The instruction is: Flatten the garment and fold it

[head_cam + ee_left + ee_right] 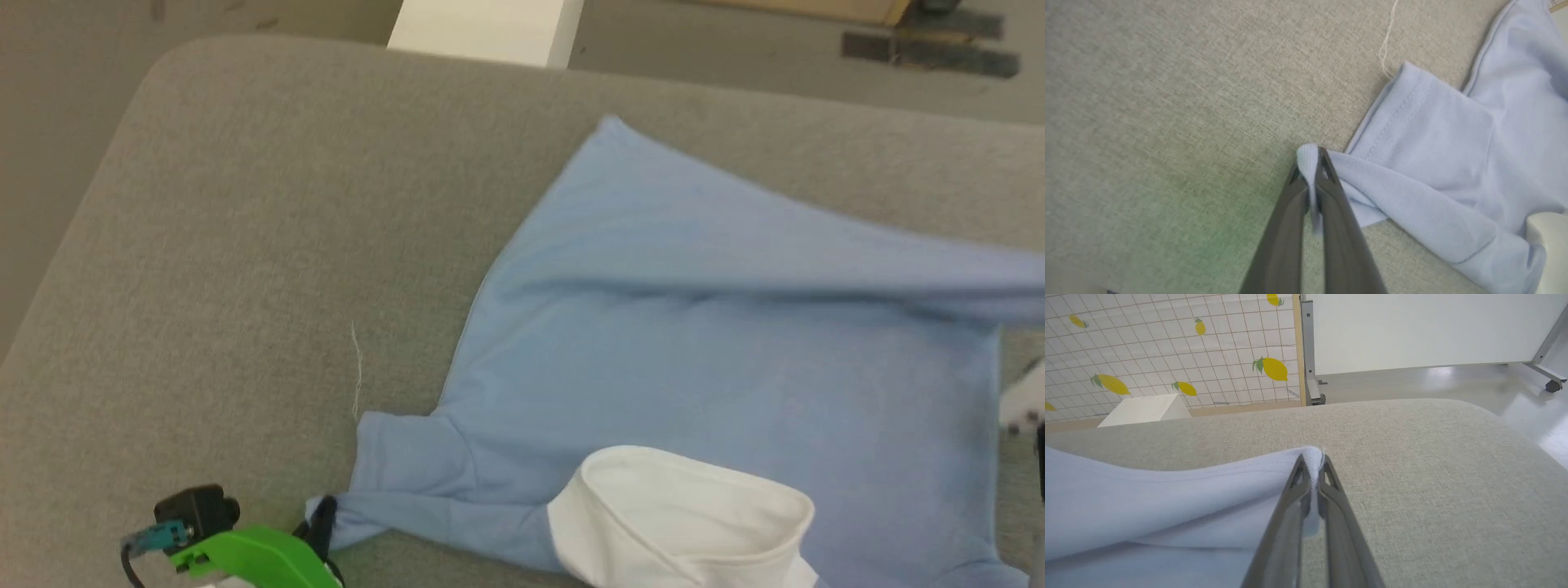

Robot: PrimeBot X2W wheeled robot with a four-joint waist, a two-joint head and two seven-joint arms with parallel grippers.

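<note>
Shirt (694, 327), light blue, white collar (686, 514) nearest the robot; lies partly spread on grey pad (245, 245), one long ridge (735, 290) across the body. Step judged: flattening. Draw the two held points apart evenly and low until the ridge goes, keeping cloth on the pad. Left gripper (1312, 159) clenched on sleeve (1429, 122) edge; right gripper (1313, 459) clenched on a lifted edge at the right, cloth pinched at the tips of each

- You have a grey woven surface (245, 204) with rounded corners.
- A loose pale thread (357, 367) lies on it, towards the near edge.
- Past its far edge a white block (486, 28) stands on the floor (735, 49), which has dark strips (931, 49) on it.
- In your right wrist view, a lemon-print tiled wall (1167, 343) adjoins a white panel (1412, 326) on a wheeled frame (1553, 387).
</note>
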